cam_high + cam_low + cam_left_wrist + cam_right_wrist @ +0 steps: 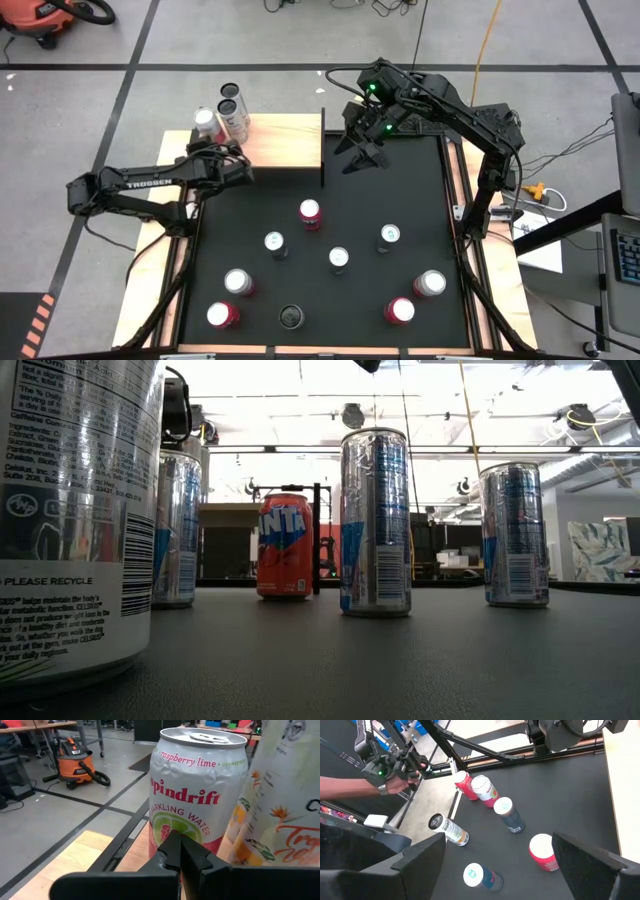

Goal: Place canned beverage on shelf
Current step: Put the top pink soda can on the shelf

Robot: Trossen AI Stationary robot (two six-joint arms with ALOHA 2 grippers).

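Shelf [285,140] left end blocked by three cans [228,112]; right part bare; loose cans [338,259] dot mat [400,190].

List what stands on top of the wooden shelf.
Three cans stand on the shelf at its left end: a Spindrift can, a white can and a dark-topped can. The shut left gripper covers part of the board.

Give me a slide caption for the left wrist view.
Shut left gripper in front of a Spindrift raspberry lime can on the wooden shelf.

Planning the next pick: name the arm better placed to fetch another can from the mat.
Right. The right gripper hangs open over the mat, nearer the red can; the left gripper is shut by the shelf.
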